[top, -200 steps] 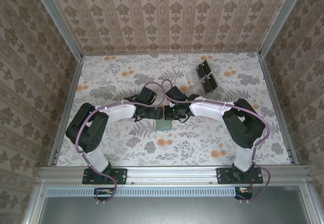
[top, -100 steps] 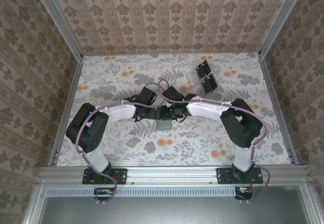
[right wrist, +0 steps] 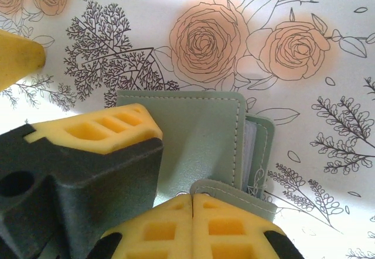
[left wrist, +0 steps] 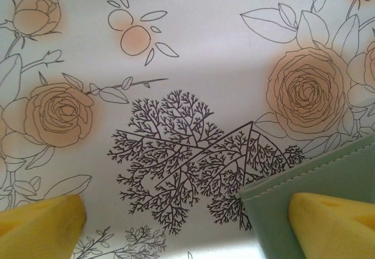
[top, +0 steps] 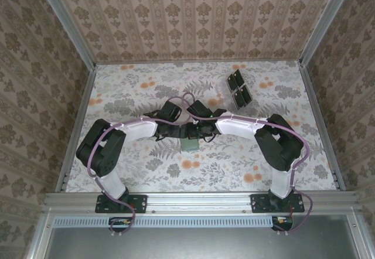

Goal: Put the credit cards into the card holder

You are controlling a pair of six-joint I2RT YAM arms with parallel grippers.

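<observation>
Likely opening dull-green stitched rectangular card holder. Wide left hand straddles its corner; closed right hand at 5 o'clock flap. Next: lift flap.

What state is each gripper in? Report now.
Left gripper: open, one finger over the card holder, holding nothing.
Right gripper: shut at the card holder's flap; whether it pinches the flap cannot be told.

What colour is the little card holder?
The card holder is dull green; right wrist view shows it best.
</observation>
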